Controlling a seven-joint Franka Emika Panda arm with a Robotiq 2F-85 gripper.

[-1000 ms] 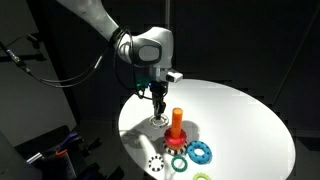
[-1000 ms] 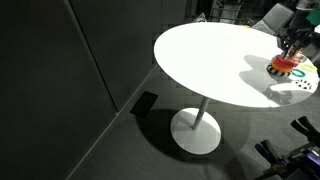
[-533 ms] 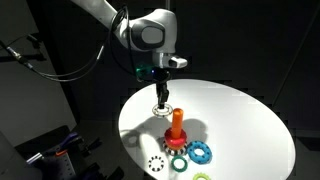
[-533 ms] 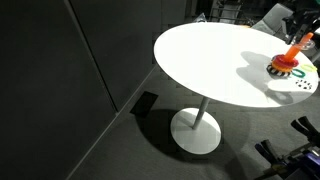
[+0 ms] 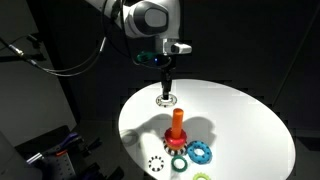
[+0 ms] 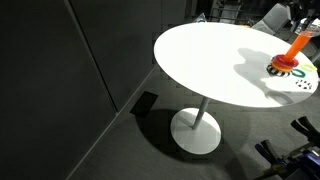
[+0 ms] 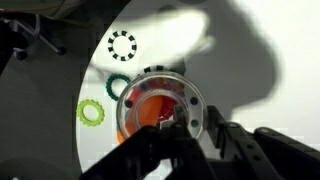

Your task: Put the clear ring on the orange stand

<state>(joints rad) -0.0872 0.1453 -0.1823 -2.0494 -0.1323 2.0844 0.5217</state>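
Note:
My gripper (image 5: 166, 84) is shut on the clear ring (image 5: 166, 99) and holds it in the air above the white table, higher than the orange stand (image 5: 176, 121) and a little behind it. The stand rises from its red base (image 5: 177, 137). In the wrist view the clear ring (image 7: 160, 100) hangs at my fingertips (image 7: 176, 122), and the orange stand (image 7: 150, 112) shows through it from above. The stand also shows in an exterior view (image 6: 297, 50) at the table's far edge.
By the stand's base lie a blue ring (image 5: 201, 152), a green ring (image 5: 178, 163), a white ring with dark holes (image 5: 155, 165) and a yellow-green ring (image 7: 92, 113). The round white table (image 5: 240, 120) drops off just past them.
My gripper has risen from beside the stand to well above the peg's top, carrying the clear ring with it. The other rings have not moved.

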